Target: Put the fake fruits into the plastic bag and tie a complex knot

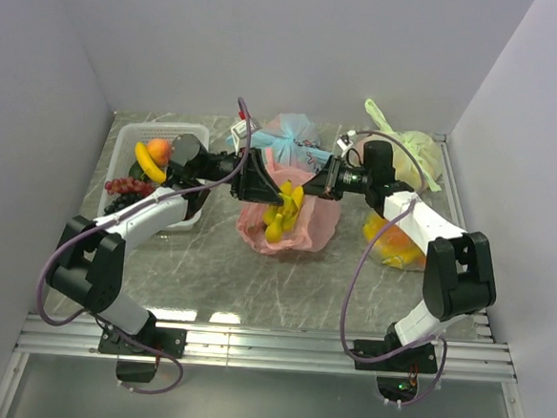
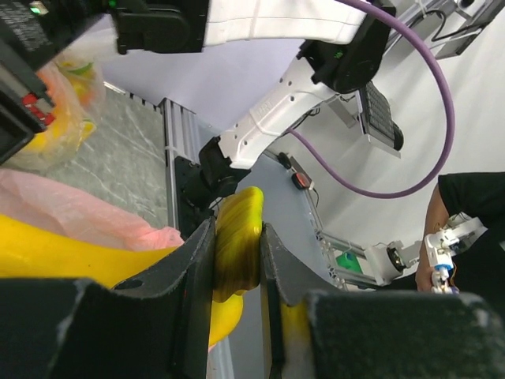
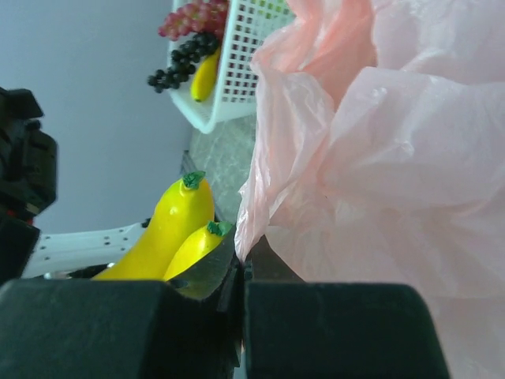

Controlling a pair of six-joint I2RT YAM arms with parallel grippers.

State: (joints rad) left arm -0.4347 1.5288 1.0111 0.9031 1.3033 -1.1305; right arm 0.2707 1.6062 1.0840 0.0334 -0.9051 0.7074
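The pink plastic bag (image 1: 306,225) lies open at the table's middle. A bunch of yellow bananas (image 1: 283,214) hangs at its mouth. My left gripper (image 1: 264,183) is shut on the bananas' stem end (image 2: 239,237), jaws pressed on both sides, with the pink bag (image 2: 71,215) just beneath. My right gripper (image 1: 315,186) is shut on the pink bag's rim (image 3: 260,197), holding it up beside the bananas (image 3: 170,229). The bag fills the right of the right wrist view (image 3: 394,158). No knot shows on the pink bag.
A white basket (image 1: 128,146) stands at the left with orange and yellow fruit (image 1: 153,155) and grapes (image 1: 127,186). A tied light blue bag (image 1: 288,138) and a pale green bag (image 1: 412,151) sit at the back. A clear bag of fruit (image 1: 395,246) lies under my right arm.
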